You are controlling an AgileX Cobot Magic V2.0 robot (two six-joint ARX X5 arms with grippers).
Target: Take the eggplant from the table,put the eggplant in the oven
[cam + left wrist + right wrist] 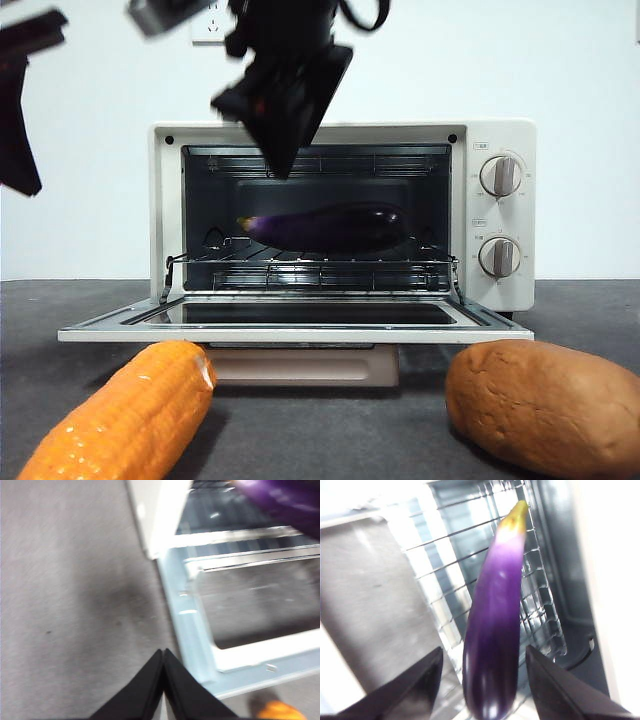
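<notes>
The glossy purple eggplant lies on the wire rack inside the cream-white oven, whose door hangs open and flat. In the right wrist view the eggplant stretches away over the rack, and my right gripper stands open with a jaw on either side of its thick end, both apart from it. From the front, that gripper hangs blurred before the top of the oven's opening. My left gripper is shut on nothing above the grey table, by the door's left corner.
An orange corn cob lies at the front left and a brown potato-like lump at the front right, both before the open door. The left arm shows as a black shape at the top left. A white wall stands behind.
</notes>
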